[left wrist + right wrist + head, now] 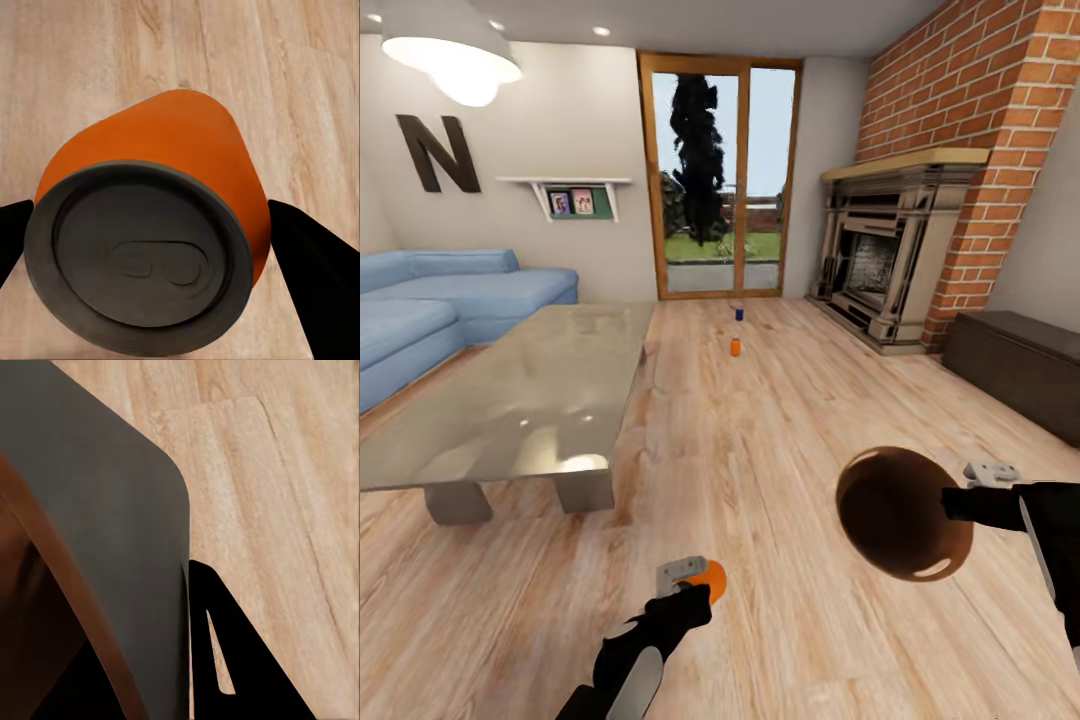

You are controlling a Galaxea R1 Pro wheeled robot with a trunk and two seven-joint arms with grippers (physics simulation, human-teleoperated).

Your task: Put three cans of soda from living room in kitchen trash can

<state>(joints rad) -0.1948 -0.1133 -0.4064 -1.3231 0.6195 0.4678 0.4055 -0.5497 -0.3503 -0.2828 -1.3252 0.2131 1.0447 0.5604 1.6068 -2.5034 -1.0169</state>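
Observation:
My left gripper (693, 582) is shut on an orange soda can (712, 583), held low over the wood floor; the left wrist view shows the can's dark top (146, 255) between the two black fingers (319, 277). My right gripper (963, 500) is shut on the rim of the trash can (900, 515), which hangs tilted with its tan-brown inside facing me; its wall (112, 540) stands beside one finger (225, 652). Far ahead on the floor stand another orange can (735, 347) and, beyond it, the dark blue can (739, 313).
A low grey table (510, 410) stands at the left, with the blue sofa (450, 305) behind it. The brick fireplace (890, 255) and a dark low cabinet (1020, 365) line the right wall. Glass doors (720, 180) close the far end.

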